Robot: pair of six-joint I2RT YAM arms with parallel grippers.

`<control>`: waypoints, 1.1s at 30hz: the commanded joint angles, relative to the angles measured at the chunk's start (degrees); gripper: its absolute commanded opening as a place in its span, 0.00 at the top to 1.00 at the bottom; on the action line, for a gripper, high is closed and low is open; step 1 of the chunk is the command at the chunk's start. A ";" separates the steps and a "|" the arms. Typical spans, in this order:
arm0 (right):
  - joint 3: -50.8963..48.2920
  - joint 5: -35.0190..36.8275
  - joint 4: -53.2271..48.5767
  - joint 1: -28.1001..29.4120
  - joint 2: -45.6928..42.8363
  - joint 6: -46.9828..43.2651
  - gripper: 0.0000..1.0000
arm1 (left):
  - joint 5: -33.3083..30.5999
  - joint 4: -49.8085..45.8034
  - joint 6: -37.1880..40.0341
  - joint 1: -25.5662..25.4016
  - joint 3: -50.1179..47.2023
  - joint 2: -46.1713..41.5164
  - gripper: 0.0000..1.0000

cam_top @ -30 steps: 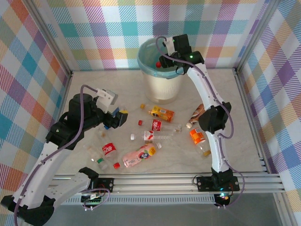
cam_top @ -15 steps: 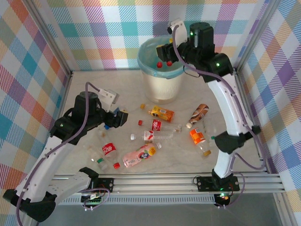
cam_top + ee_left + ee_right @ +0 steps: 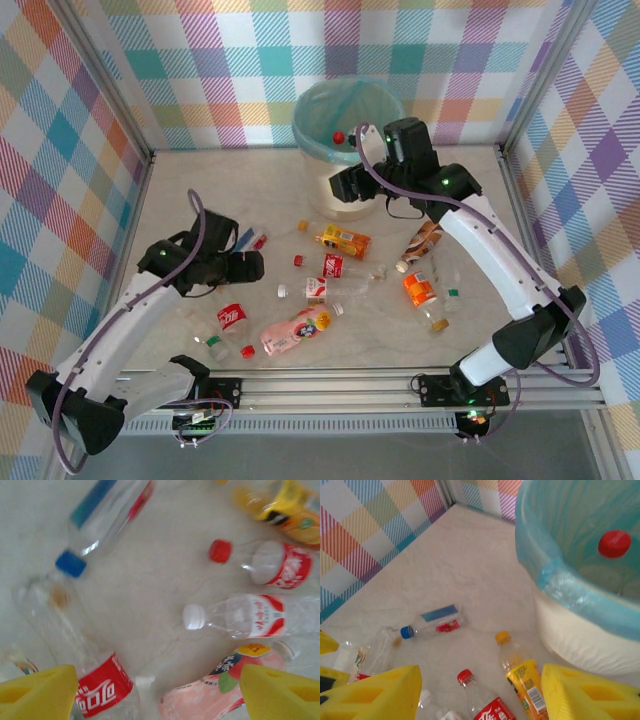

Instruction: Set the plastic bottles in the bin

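The left claw (image 3: 155,685) gapes empty above the pale worktop (image 3: 150,580); a crushed clear plastic bottle with a red label (image 3: 100,690) lies diagonally between its fingers (image 3: 35,695), nearer this arm than the right.

The bottles (image 3: 300,333) in front of the bin (image 3: 580,640) are clear, glossy plastic, some crumpled, with shiny printed labels. The bin is smooth cream plastic. Its liner (image 3: 570,585) is thin, wrinkled teal film. The desk (image 3: 200,190) under the bin looks matt, pale and faintly marbled. The right tool (image 3: 481,690) has matt yellow plastic fingers (image 3: 375,692).
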 commanded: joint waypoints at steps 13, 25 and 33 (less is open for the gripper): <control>-3.25 -3.34 0.78 0.27 -1.75 -0.06 0.32 | -0.32 5.22 -21.23 2.60 -18.89 -1.47 0.19; -3.81 -4.05 0.22 0.19 -0.78 -1.05 0.31 | 0.18 11.70 -23.01 2.86 -24.16 2.34 0.22; -4.48 -3.31 -0.14 0.19 -1.14 -1.95 0.29 | 0.35 14.27 -22.67 2.86 -25.34 5.25 0.24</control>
